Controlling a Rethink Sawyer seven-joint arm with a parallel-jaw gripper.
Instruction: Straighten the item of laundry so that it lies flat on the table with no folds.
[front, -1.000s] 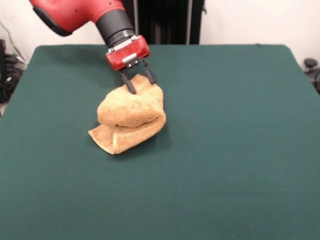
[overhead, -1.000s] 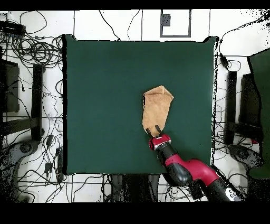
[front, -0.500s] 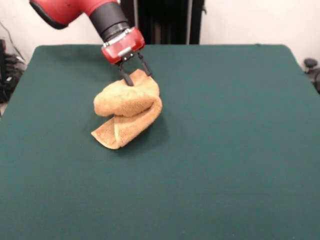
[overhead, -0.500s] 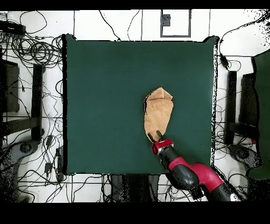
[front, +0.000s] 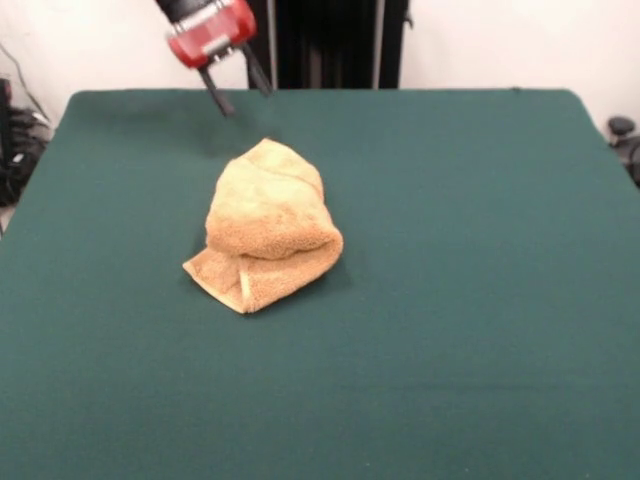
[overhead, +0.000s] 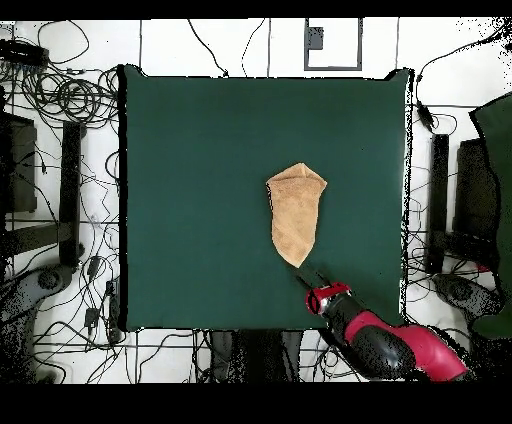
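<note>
The golden-tan towel (front: 268, 226) lies folded over itself in a rolled bundle left of the middle of the dark green table (front: 470, 300). A flat lower layer sticks out at its near left. In the overhead view the towel (overhead: 296, 212) is a narrow folded shape with a point towards the robot. My gripper (front: 238, 92) is open and empty, raised above the table's far edge, apart from the towel. In the overhead view the gripper (overhead: 311, 279) sits just past the towel's point. No tag shows.
Cables and equipment (overhead: 60, 100) lie on the floor around the table in the overhead view. A dark stand (front: 325, 40) rises behind the table's far edge.
My gripper has let go of the towel's far corner and drawn back up towards the robot's side. The towel has dropped and settled, still folded.
</note>
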